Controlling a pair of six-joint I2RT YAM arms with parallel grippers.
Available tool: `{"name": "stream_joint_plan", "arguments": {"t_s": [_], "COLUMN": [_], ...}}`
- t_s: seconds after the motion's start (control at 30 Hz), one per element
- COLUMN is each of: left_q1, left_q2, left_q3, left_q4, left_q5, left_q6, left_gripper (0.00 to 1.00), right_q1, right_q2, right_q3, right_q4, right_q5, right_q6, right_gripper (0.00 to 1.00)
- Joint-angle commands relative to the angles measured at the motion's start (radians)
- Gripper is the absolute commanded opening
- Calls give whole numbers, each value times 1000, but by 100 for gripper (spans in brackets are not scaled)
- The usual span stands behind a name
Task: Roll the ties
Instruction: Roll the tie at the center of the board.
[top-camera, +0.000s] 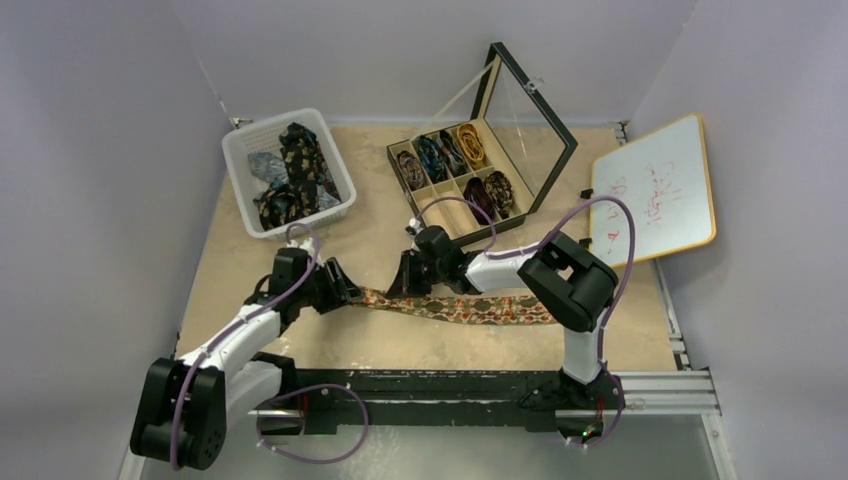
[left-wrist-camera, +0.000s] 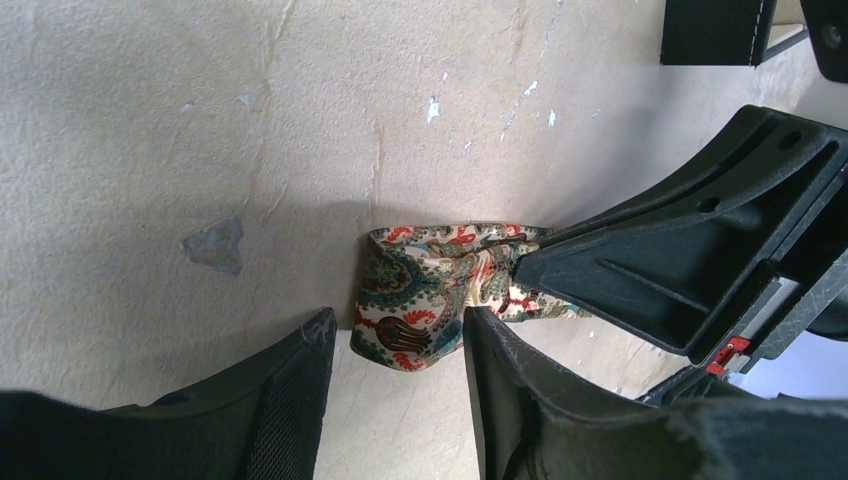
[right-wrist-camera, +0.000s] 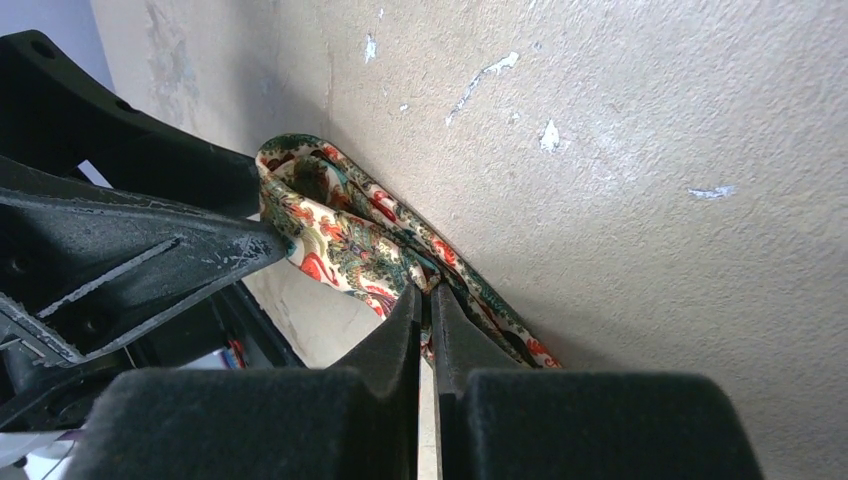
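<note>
Table (top-camera: 380, 240): tan, worn surface with white chips; both arms reach in from its near edge.
Tie (top-camera: 470, 308): paisley in cream, red and green; it lies flat near the near edge and runs left to right, roughly parallel to that edge. Its right end passes under the right arm's elbow. Its left end is folded back on itself into a small loop.
Left gripper (left-wrist-camera: 395, 325): fingers apart, holding nothing. The folded loop sits between them. One finger is just beside the loop; the other stands slightly apart from it.
Right gripper (right-wrist-camera: 425, 295): fingers closed together, tips down on the tie just beside the loop. I cannot tell whether any fabric is caught between them.
Grippers, relation: tip to tip over the tie's left end, close together, left of the table's middle.
Basket (top-camera: 228, 160): white, at the far left corner.
Loose ties (top-camera: 290, 170): dark patterned, heaped in the basket.
Box (top-camera: 395, 150): black, divided into compartments, at the far edge right of centre.
Lid (top-camera: 540, 120): glazed, standing open.
Coils (top-camera: 432, 157): rolled ties set in several compartments of the box.
Whiteboard (top-camera: 655, 190): orange-framed, beyond the right edge, leaning against the wall, with red marks on it.
</note>
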Motion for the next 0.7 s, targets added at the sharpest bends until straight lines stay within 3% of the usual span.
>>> {"name": "stream_joint_plan", "arguments": {"t_s": [0.0,0.33,0.47,0.6,0.67], "left_q1": [10,10,9,10,10], "left_q2": [18,61,67,57,39], "left_q3": [13,15,27,30,20], "left_q4": [65,97,96,70,58], "left_q5": [43,83,66,41,46], "left_q6": [36,50,56,18,-27], "left_gripper": [46,37,26,0,0], "right_q1": [-7,-11,-13,-17,-16], "right_q2": [17,41,46,47,47], "right_q3": [40,58,66,81,94], "right_q4": [-24,-35,-43,-43,-50], "right_q5": [17,1,-5,-20,-26], "right_q6": [-38,-66,-81,-101,-121], "right_gripper": [4,4,5,6,8]}}
